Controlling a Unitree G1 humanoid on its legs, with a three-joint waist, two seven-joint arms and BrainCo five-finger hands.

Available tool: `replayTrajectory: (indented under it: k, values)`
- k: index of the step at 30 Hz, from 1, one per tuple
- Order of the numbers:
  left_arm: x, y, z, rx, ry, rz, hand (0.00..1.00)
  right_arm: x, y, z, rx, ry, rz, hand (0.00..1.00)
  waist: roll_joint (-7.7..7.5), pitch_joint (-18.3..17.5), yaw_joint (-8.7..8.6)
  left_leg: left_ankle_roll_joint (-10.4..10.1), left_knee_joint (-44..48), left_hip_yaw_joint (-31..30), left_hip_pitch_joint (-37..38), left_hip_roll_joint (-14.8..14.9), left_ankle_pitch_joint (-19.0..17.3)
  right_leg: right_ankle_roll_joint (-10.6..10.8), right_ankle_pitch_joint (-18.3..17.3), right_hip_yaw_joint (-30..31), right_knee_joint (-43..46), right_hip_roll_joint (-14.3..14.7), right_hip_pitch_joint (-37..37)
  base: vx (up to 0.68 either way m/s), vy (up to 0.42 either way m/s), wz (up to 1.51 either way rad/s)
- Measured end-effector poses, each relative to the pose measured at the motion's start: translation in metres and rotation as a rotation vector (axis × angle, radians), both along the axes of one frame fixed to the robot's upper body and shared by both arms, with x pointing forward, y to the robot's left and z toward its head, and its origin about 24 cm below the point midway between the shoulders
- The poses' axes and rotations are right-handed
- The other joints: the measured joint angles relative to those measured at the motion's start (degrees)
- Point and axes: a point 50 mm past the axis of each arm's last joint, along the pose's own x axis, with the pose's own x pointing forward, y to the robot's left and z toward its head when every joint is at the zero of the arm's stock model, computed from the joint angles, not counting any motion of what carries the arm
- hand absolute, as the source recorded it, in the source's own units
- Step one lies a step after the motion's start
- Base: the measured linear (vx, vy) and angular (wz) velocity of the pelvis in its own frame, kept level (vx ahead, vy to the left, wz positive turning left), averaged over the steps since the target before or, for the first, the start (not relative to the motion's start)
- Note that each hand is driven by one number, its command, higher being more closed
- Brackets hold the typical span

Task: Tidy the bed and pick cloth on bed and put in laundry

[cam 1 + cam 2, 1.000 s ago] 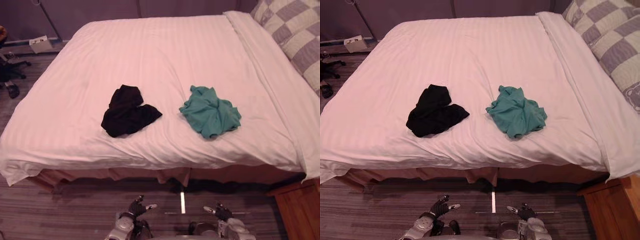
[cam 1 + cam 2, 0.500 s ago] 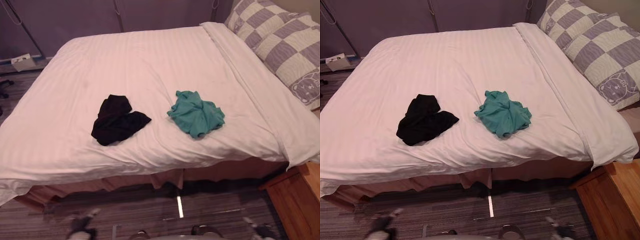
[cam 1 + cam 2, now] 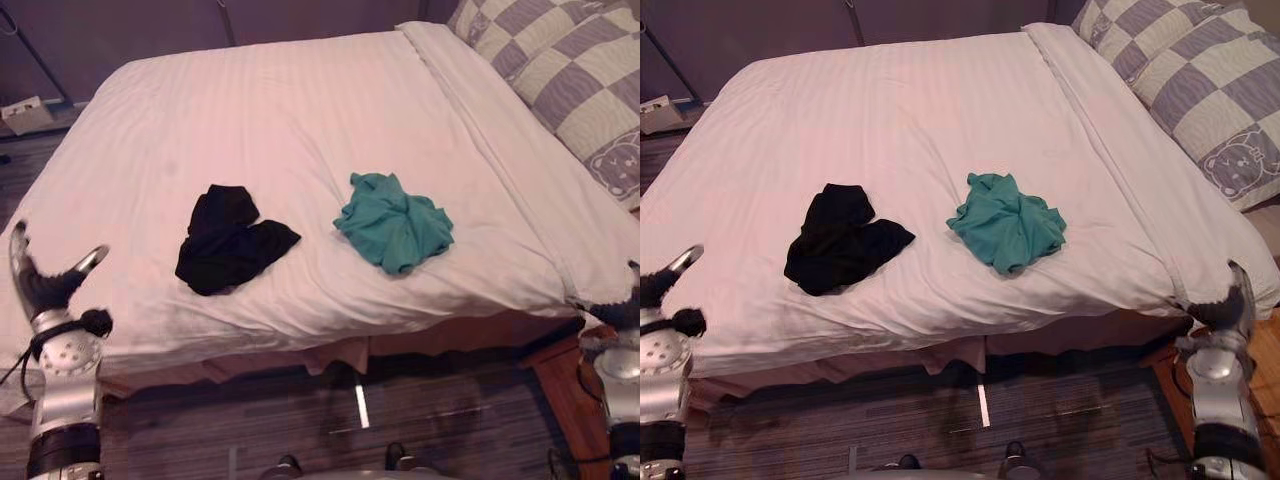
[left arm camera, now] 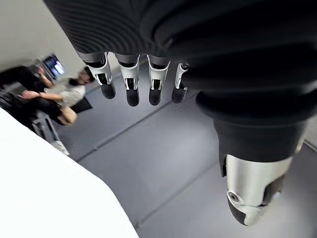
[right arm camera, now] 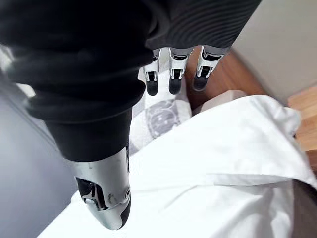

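My left hand (image 3: 45, 288) and right hand (image 3: 1220, 310) hover open, empty, at the bed's (image 3: 300, 100) near corners — black cloth (image 3: 232, 240) and green cloth (image 3: 393, 220) lie side by side toward its near edge.

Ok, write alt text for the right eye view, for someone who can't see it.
A crumpled black cloth and a crumpled teal cloth lie apart on a white striped bed cover, black on the left. The left hand and right hand, both open, hover by its near corners.
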Motion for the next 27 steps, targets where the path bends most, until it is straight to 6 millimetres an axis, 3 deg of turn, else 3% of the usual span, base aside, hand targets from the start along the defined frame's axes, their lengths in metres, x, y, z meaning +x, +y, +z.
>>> replayTrajectory:
  k: [5,6,9,13,19,20,27]
  values:
    - [0.038,-0.034,0.014,0.022,0.03,-0.163,0.0,0.041,0.027,0.025,-0.048,-0.047,0.122,0.0,-0.09,0.6,-0.34,0.5,0.4,0.0,-4.2,0.1,0.7,-0.5,1.7,0.4,0.1,0.3,-4.5,-0.06,-0.014,-0.05]
    - [0.053,-0.044,0.02,0.037,0.042,-0.202,0.0,0.056,0.038,0.04,-0.059,-0.091,0.164,0.0,-0.39,2.4,-0.35,1.0,1.0,0.1,-5.7,0.1,1.0,-0.8,2.5,0.7,0.2,0.3,-6.0,-0.15,-0.015,-0.14]
    - [0.074,-0.054,0.035,0.041,0.048,-0.229,0.0,0.081,0.056,0.073,-0.075,-0.19,0.231,0.0,-1.1,6.7,-0.26,1.1,2.8,0.4,-8.9,0.2,1.1,-1.0,3.9,2.0,1.2,0.1,-9.6,-0.16,0.001,-0.17]
    - [0.09,-0.055,0.038,0.018,0.111,-0.205,0.0,0.092,0.063,0.095,-0.064,-0.258,0.254,0.0,-1.78,11.7,-0.22,1.4,4.5,0.4,-12.3,0.3,1.3,-1.1,5.2,2.4,2.1,-0.1,-12.9,-0.15,0.01,-0.07]
    - [0.102,-0.052,0.043,0.027,0.197,-0.138,0.0,0.096,0.073,0.12,-0.085,-0.317,0.295,0.0,-2.29,15.5,-0.47,1.9,6.1,0.1,-16.8,0.4,1.6,-1.1,5.7,2.7,4.1,-0.4,-17.8,-0.08,0.007,0.0]
    - [0.108,-0.052,0.049,0.037,0.21,-0.116,1.0,0.097,0.074,0.124,-0.094,-0.315,0.3,0.0,-2.39,15.5,-0.51,2.4,6.2,0.1,-18.1,0.4,1.9,-1.1,5.7,2.7,4.7,-0.5,-19.2,-0.05,0.017,0.06]
    - [0.121,-0.04,0.071,0.253,0.346,0.051,1.0,0.109,0.09,0.141,-0.098,-0.314,0.356,0.0,-3.63,16.8,-2.02,3.3,7.4,0.1,-23.8,0.2,2.6,-1.3,5.5,1.9,9.4,-1.4,-26.7,-0.03,0.009,0.01]
